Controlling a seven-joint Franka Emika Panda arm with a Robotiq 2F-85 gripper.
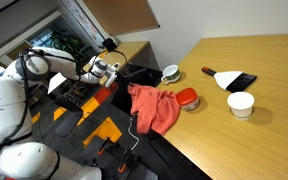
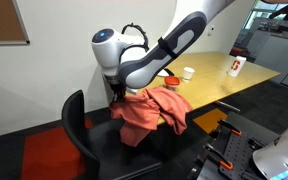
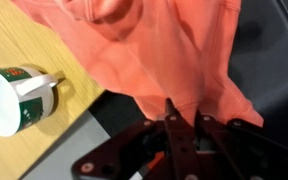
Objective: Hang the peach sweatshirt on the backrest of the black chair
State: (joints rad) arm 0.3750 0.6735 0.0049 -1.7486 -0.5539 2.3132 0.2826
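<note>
The peach sweatshirt (image 2: 150,114) lies partly on the table and hangs over its edge, above the seat of the black chair (image 2: 76,124). It also shows in an exterior view (image 1: 154,108) and fills the top of the wrist view (image 3: 154,45). My gripper (image 3: 182,113) has its fingers close together, pinching the sweatshirt's lower edge. In an exterior view the gripper (image 2: 119,93) is at the upper left edge of the cloth, just above the seat and in front of the backrest. The backrest is bare.
A wooden table (image 2: 224,86) stands beside the chair. On it are a white mug (image 3: 14,95), a red bowl (image 1: 188,98), a white cup (image 1: 241,104) and a black brush-like item (image 1: 234,80). Orange-and-black floor mats (image 1: 94,125) lie below.
</note>
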